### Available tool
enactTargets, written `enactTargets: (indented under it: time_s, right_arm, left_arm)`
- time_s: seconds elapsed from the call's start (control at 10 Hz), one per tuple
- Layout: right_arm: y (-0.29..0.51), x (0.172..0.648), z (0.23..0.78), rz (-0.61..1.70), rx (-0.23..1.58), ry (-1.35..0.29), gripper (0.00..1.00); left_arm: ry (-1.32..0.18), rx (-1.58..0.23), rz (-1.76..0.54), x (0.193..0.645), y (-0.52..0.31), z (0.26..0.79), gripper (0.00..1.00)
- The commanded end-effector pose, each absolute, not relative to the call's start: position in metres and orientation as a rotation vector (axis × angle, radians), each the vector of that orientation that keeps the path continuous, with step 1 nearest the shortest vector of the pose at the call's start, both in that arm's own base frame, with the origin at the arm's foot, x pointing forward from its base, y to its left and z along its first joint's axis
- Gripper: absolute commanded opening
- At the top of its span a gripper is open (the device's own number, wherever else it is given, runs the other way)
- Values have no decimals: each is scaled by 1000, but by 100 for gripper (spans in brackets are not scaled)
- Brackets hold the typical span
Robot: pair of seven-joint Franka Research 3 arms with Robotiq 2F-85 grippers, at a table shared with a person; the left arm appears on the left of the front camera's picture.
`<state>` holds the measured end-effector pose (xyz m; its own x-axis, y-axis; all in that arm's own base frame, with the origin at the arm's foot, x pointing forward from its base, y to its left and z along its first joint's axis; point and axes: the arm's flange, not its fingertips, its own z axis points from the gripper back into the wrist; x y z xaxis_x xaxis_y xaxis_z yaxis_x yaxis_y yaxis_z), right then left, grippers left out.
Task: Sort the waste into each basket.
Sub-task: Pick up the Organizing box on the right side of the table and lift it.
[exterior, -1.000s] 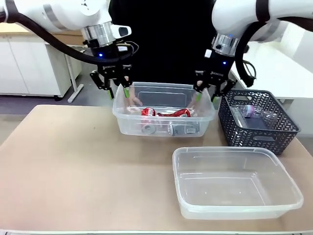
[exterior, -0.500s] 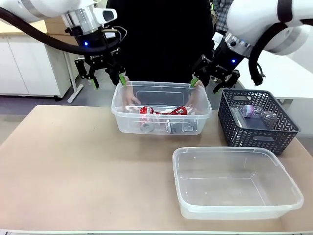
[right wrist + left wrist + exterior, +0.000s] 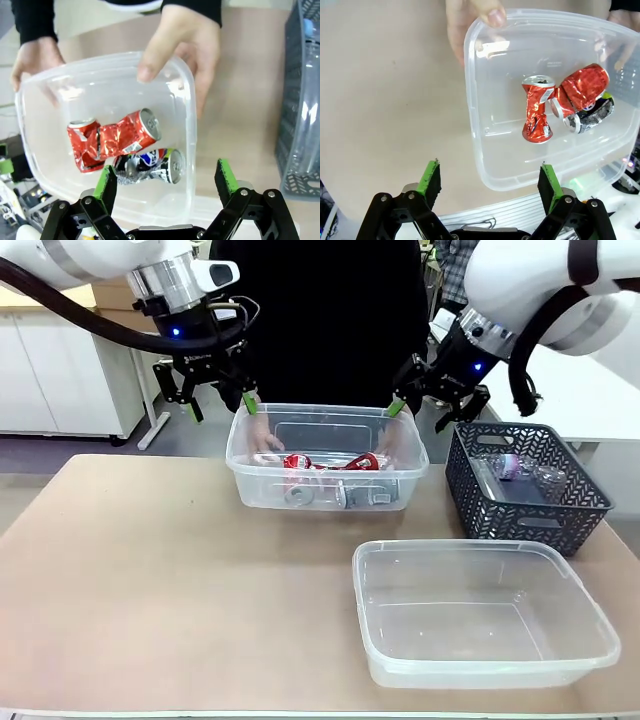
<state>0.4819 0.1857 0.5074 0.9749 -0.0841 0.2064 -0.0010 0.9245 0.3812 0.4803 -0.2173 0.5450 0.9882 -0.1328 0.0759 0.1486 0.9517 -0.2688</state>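
Note:
A clear tub (image 3: 250, 480) at the table's far middle holds several dented cans (image 3: 330, 464). A person's hands (image 3: 262, 436) grip its two ends. In the left wrist view, red cans (image 3: 537, 112) and a dark silver one (image 3: 592, 111) lie in this tub (image 3: 485, 150). The right wrist view shows the same cans (image 3: 117, 137) and the tub (image 3: 190, 150). My left gripper (image 3: 218, 408) (image 3: 490, 182) hangs open above the tub's left end. My right gripper (image 3: 421, 412) (image 3: 167, 185) hangs open above its right end. A second clear tub (image 3: 590, 630), empty, stands front right.
A dark lattice basket (image 3: 570, 510) at the right holds clear plastic bottles (image 3: 515, 468); its side (image 3: 295, 115) lines the right wrist view's edge. The person stands close behind the far tub. Bare table spreads across the left and front.
Both grippers have opened, risen off the far tub's ends and drawn outward. The person's hands now hold that tub, which has shifted slightly.

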Motion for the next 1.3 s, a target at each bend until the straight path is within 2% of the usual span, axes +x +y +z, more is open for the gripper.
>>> enactTargets:
  time_s: [0.0, 0.2, 0.3, 0.4, 0.5, 0.6, 0.7, 0.8, 0.9, 1.0, 1.2]
  right_arm:
    - [187, 485, 511, -64, 372, -227, 100]
    - [186, 482, 508, -44, 389, -222, 98]
    - [149, 453, 530, -8, 415, -199, 100]
    - [111, 421, 547, -1, 421, -221, 100]
    - [78, 384, 559, 20, 424, -263, 100]
    - [48, 347, 561, 22, 349, -292, 100]
    - [20, 311, 556, -22, 254, -321, 100]
    - [6, 285, 546, 5, 207, -316, 100]
    - [4, 273, 537, 14, 130, -325, 100]
    - [19, 309, 556, -22, 281, -290, 100]
    - [19, 309, 556, -22, 281, -290, 100]
  left_arm:
    - [-55, -274, -131, 482, -217, 548, 100]
    - [-58, -278, -143, 480, -217, 546, 99]
    - [-42, -329, -33, 461, -248, 571, 100]
    - [-35, -334, -137, 430, -290, 582, 100]
    - [50, -283, -265, 397, -337, 572, 100]
    - [133, -297, -368, 370, -373, 560, 100]
    - [236, -233, -420, 341, -402, 540, 100]
    - [323, -219, -463, 326, -407, 529, 100]
    - [361, -206, -535, 333, -398, 528, 100]
    - [234, -256, -447, 304, -419, 535, 100]
    - [234, -256, -447, 304, -419, 535, 100]
